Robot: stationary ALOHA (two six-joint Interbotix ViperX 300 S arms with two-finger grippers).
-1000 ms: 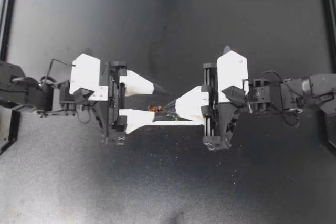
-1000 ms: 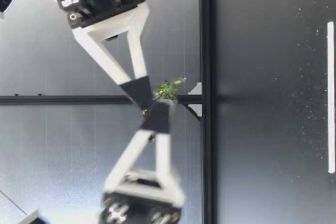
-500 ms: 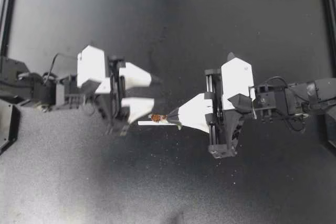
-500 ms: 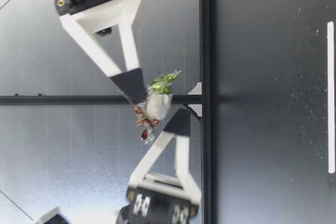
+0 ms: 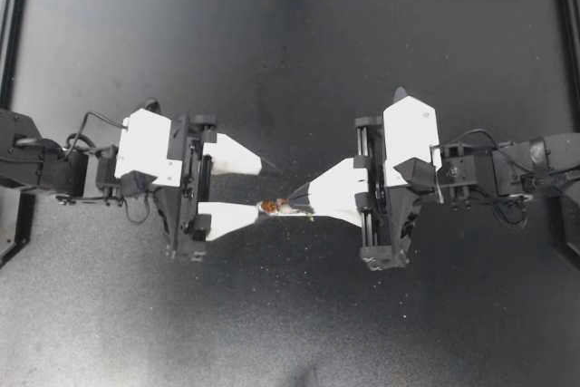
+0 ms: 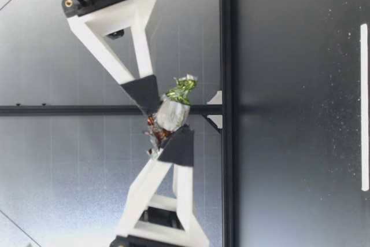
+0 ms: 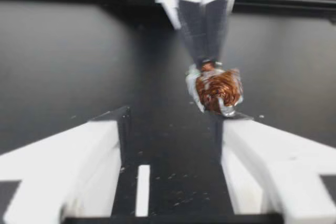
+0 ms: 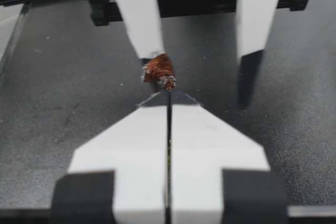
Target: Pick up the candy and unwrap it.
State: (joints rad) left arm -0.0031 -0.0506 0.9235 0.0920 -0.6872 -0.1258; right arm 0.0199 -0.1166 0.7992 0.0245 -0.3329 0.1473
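My right gripper [image 5: 294, 198] has its fingers clamped on the candy [image 5: 275, 207]; at its nine o'clock, my left gripper [image 5: 269, 189] holds fingers apart.

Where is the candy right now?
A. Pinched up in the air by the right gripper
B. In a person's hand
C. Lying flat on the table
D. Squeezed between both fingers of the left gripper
A: my right gripper is shut on the candy, which hangs above the table. My left gripper is open, with only one finger at the candy's brown end.
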